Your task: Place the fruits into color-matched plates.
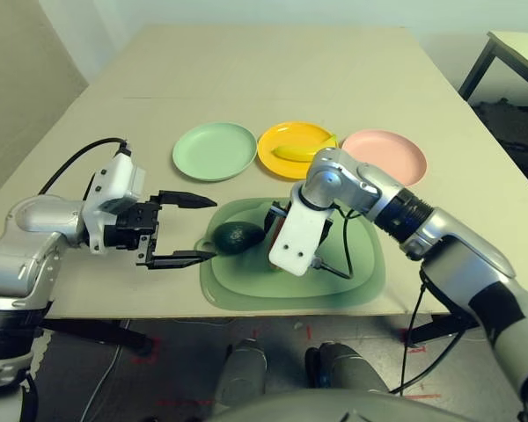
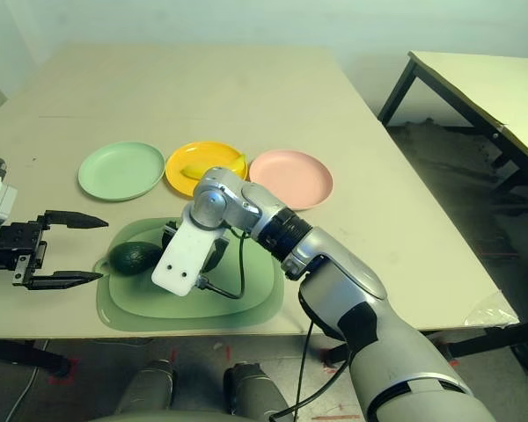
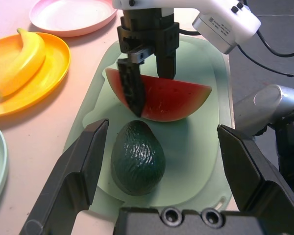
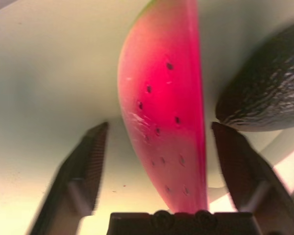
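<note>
On the pale green mat [image 1: 334, 286] lie a dark green avocado [image 1: 239, 237] and a red watermelon wedge [image 3: 171, 100]. My right gripper [image 4: 160, 129] points down over the wedge, one finger [image 4: 85, 166] on each side of it, with gaps showing between pads and fruit. My left gripper [image 1: 207, 229] hovers open just left of the avocado, its fingertips level with the fruit's near end and not touching it. The yellow banana [image 1: 292, 151] rests in the yellow plate [image 1: 277, 169]. The mint green plate [image 1: 215, 151] and the pink plate [image 1: 385, 154] hold nothing.
The three plates stand in a row behind the mat. A cable runs from my right wrist across the mat [image 1: 339, 268]. The table's front edge [image 1: 246, 312] lies just below the mat. A second table [image 2: 475, 88] stands off to the right.
</note>
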`<act>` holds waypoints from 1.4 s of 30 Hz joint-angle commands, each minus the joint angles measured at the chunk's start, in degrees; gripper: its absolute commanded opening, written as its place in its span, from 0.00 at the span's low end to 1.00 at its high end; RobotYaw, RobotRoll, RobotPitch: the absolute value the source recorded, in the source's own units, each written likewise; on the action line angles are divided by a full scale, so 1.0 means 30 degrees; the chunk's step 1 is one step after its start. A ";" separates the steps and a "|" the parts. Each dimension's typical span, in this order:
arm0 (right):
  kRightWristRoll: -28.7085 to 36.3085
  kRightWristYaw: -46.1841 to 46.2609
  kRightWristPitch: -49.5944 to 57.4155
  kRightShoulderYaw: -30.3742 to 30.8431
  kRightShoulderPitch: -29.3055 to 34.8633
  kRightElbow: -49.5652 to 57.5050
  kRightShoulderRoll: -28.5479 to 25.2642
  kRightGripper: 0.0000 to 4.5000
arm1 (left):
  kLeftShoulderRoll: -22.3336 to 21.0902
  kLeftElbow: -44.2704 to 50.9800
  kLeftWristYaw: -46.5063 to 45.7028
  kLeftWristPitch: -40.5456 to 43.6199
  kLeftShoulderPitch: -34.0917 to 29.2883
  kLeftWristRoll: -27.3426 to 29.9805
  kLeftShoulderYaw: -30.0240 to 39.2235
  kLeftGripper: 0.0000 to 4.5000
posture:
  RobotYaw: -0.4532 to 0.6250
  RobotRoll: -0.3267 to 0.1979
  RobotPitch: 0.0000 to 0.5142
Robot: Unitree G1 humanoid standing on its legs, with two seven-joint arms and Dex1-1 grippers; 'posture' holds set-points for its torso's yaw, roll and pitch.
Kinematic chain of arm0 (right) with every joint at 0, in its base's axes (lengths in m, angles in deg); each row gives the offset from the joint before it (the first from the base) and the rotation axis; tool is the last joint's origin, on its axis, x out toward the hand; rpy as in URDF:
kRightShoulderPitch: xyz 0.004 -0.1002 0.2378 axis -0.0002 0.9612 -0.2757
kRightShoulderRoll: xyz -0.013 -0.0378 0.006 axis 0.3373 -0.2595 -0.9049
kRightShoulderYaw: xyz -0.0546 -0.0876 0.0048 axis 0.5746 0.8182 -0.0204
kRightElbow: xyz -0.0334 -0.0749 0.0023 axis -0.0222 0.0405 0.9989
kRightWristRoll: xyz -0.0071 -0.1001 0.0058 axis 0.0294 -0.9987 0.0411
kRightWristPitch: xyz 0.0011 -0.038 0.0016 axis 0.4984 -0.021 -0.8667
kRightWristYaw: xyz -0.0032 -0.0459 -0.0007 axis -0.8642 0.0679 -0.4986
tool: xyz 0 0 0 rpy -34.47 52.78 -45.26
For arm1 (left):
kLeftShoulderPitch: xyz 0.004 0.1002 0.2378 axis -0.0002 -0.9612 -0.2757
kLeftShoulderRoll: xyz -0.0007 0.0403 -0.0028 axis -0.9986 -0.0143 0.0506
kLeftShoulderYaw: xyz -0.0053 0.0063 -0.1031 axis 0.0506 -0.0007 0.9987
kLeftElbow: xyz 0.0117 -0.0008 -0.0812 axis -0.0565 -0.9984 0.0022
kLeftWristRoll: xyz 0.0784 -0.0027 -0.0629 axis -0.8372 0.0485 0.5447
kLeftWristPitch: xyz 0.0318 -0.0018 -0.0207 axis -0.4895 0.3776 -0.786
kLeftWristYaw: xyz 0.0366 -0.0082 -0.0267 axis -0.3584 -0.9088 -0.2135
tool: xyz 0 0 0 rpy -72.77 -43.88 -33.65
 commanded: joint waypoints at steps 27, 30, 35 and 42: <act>0.1524 -0.0691 0.0242 -0.2863 -0.1858 -0.1492 -0.4167 0.50 | 0.1889 -0.0238 -0.3506 0.1364 0.1921 -0.1059 -0.1362 1.00 | 0.53 0.62 0.20; 0.0956 0.0227 0.0028 -0.3106 -0.2657 -0.3411 -0.4477 0.50 | 0.2338 -0.0214 -0.4614 0.1690 0.2404 -0.1512 -0.1712 1.00 | 0.53 0.62 0.20; -0.1641 0.3940 -0.0705 -0.2591 -0.4778 -0.8970 -0.4763 0.50 | 0.2258 -0.0411 -0.4629 0.1325 0.2254 -0.1985 -0.1899 1.00 | 0.52 0.62 0.20; -0.4120 0.7850 -0.0835 -0.2121 -0.5941 -1.3918 -0.4688 0.50 | 0.2280 -0.0181 -0.4463 0.1236 0.1833 -0.2210 -0.1938 1.00 | 0.52 0.62 0.20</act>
